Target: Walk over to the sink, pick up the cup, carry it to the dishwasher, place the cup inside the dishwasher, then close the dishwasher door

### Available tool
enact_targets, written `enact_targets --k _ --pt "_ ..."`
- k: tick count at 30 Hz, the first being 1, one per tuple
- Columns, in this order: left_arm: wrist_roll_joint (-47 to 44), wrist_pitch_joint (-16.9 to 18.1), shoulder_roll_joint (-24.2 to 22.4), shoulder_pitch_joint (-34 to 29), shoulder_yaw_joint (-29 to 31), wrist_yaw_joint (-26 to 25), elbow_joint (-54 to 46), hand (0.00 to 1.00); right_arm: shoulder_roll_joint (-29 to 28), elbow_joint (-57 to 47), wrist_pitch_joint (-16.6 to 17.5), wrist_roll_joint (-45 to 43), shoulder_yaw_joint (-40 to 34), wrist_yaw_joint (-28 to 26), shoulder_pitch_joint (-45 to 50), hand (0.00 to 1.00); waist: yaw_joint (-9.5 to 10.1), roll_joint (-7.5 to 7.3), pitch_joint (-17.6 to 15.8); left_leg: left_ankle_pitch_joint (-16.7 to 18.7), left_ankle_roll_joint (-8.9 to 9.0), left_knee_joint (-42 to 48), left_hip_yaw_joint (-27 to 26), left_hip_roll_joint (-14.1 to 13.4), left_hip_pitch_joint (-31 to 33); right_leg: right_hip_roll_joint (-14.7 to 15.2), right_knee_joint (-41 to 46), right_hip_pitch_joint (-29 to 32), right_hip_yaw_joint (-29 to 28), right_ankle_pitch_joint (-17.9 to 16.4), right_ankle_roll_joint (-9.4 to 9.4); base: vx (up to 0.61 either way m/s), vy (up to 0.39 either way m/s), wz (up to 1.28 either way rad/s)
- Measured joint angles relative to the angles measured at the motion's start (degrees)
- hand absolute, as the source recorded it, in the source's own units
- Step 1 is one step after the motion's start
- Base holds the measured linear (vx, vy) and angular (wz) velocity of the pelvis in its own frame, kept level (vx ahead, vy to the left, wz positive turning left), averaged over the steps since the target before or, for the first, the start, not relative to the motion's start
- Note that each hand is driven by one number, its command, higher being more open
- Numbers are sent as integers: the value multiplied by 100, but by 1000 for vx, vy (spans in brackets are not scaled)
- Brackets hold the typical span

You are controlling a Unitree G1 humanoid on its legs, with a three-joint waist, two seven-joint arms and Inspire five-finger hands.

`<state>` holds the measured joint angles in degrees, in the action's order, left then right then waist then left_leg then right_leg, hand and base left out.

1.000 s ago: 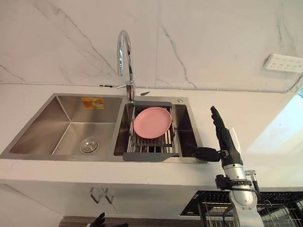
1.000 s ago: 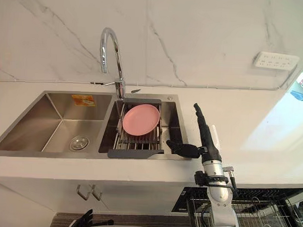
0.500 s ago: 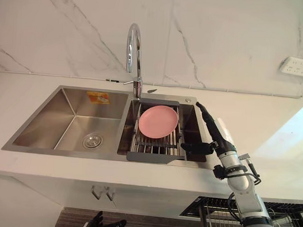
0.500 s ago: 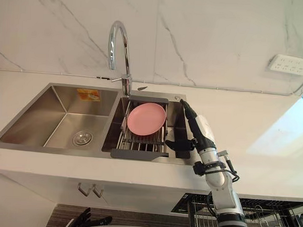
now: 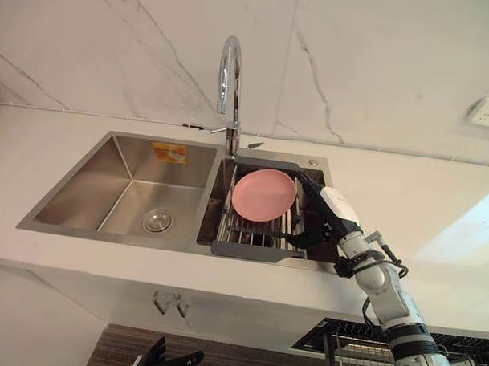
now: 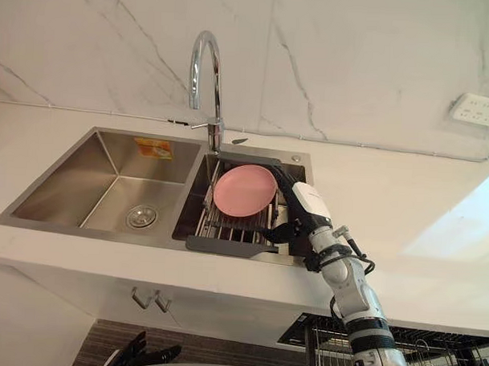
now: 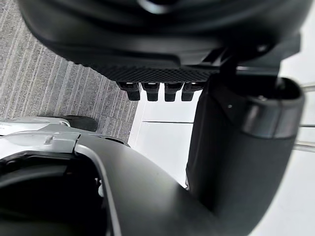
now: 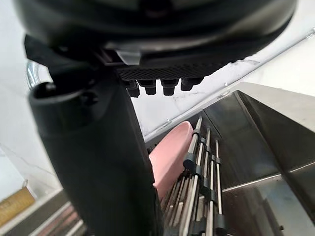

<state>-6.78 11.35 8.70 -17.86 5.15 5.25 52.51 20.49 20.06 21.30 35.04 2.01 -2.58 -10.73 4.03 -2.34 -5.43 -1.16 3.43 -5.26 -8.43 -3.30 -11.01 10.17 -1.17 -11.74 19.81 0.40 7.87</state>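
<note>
- Right hand (image 5: 336, 212) has come in from over the surface (image 5: 413, 197) just right of the sink (image 5: 80, 185) to above the sink's right basin. The whole view has shifted too, so the camera moved as well.
- Left hand (image 5: 172, 361) hangs low, below the sink's front, with its fingers loose and nearly straight, holding nothing.
- The sink's left basin is bare but for its drain (image 5: 155, 221).
- The faucet (image 5: 235, 118) rises from the sink's back edge, between the two basins.
- The sink's right basin holds a rack (image 5: 246, 249), and a pink plate (image 5: 264, 195) rests on its bars.
- The right hand lies along the right side of that basin, just beside the plate. Its fingers are stretched straight toward the sink's back, its thumb points out toward the rack, and it holds nothing.
- A wire basket (image 5: 359, 360) shows under the surface, to the right of the sink.
- Where the cup is I cannot tell. My guess is that it sits low in the sink's right basin, hidden by the right hand.
- A cup should be light and stiff. It may be slippery if wet from the sink and may chip if knocked on the steel.
- The safest hold is probably round its body at mid-height, thumb opposite the fingers, keeping it upright.
- Count: one sink with two basins, one drain, one faucet, one rack, one plate, one wire basket, two hands.
</note>
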Motion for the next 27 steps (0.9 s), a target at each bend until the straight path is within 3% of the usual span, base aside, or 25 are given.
enact_targets --k 27 --pt "1 -92 -28 -20 2 107 -291 100 217 1102 -496 1414 457 907 -1179 100 240 17 -163 -47 -22 1 120 38 22 29 -21 -54 104 13 16 -19 0 2"
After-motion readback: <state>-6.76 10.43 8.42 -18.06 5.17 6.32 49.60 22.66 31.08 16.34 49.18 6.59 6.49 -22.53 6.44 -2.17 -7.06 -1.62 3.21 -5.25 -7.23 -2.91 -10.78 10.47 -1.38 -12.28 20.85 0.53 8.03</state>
